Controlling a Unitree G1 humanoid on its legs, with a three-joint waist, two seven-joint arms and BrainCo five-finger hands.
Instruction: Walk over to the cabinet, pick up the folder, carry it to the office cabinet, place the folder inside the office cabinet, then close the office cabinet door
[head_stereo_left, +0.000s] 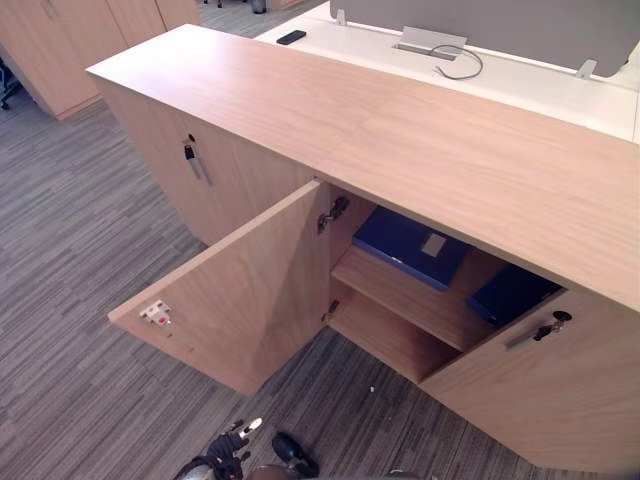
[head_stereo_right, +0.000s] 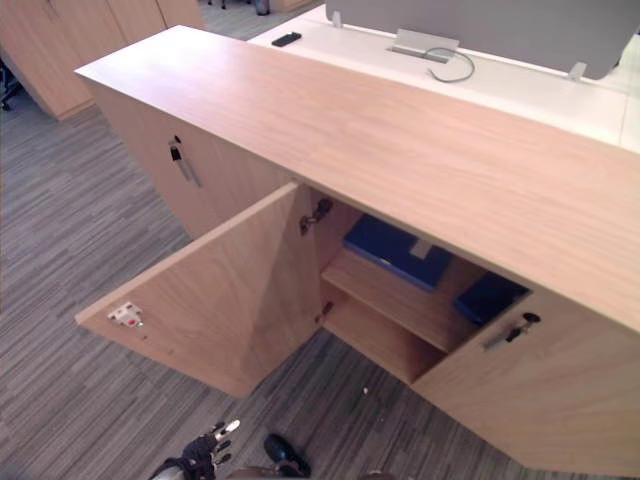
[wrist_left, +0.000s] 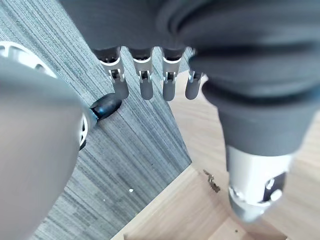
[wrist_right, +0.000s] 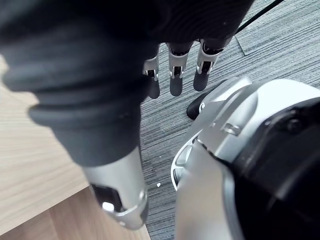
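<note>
Grey striped carpet runs around the office cabinet, whose open door stands swung wide out from its front. We see the blue folder lying flat on the cabinet's upper shelf, well inside, so we judge placing done. A second blue item sits further along inside the cabinet, half behind its other door, which carries a key. We find the left hand and right hand hanging over the carpet in front of the cabinet, fingers straight and loose, grasping nothing, so free for the door. We judge only the closing remains.
</note>
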